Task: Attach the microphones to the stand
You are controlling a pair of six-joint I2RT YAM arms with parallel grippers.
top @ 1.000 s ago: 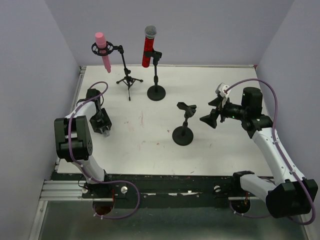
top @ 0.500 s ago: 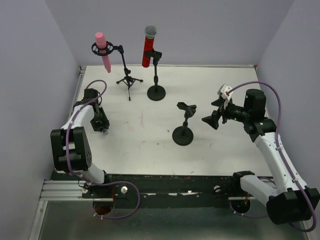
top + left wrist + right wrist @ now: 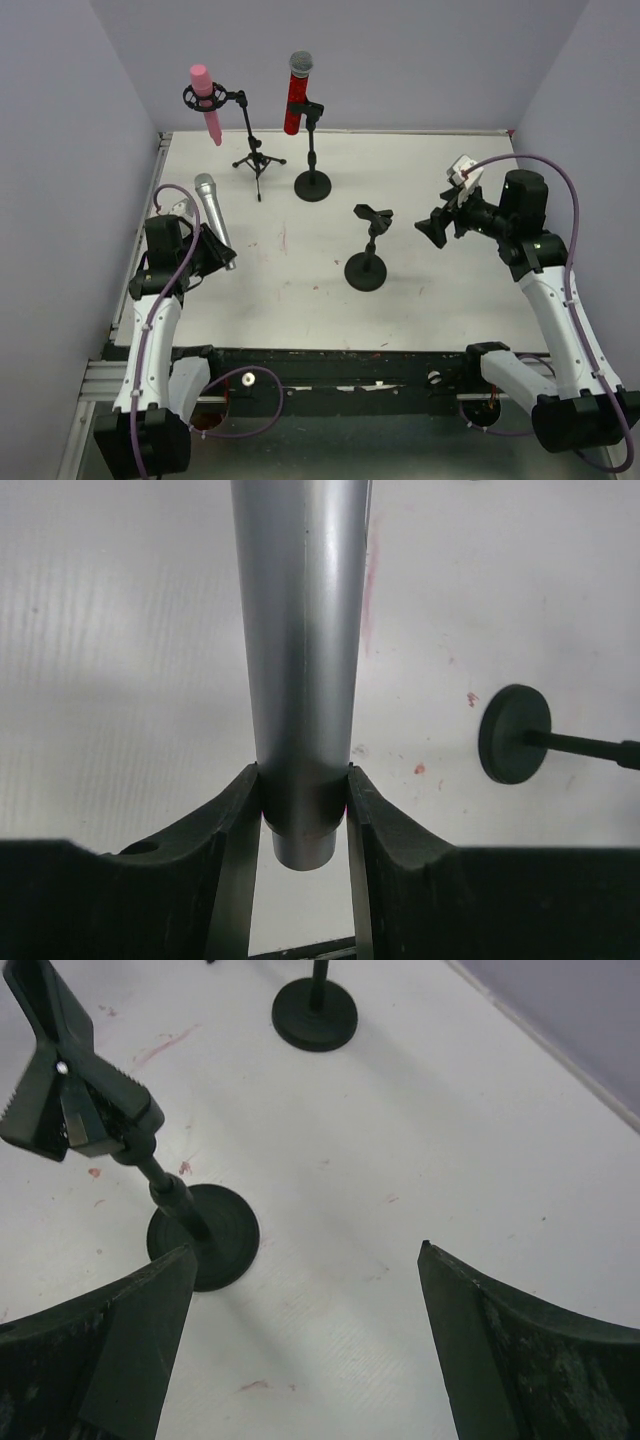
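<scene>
White tabletop [image 3: 300,290] | left tool [image 3: 305,795] grips silver-grey microphone [image 3: 217,225] by tail | right tool [image 3: 307,1248] spread, empty | next: carry rightward, seat squarely in clip [image 3: 374,214]

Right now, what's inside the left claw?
The silver microphone, tail end pinched in the left claw. Its fingers cover the contact spots; the barrel hides the table beneath it.

i see the pink microphone [image 3: 205,100] tilted in the ring of the tripod stand [image 3: 257,160] at far left. the red microphone [image 3: 295,95], silver mesh head up, is clipped on the round-base stand [image 3: 312,170] beside it. the silver-grey microphone [image 3: 214,220] is pinched at its tail between the left jaws, well apart from the short clip stand [image 3: 367,255].
</scene>
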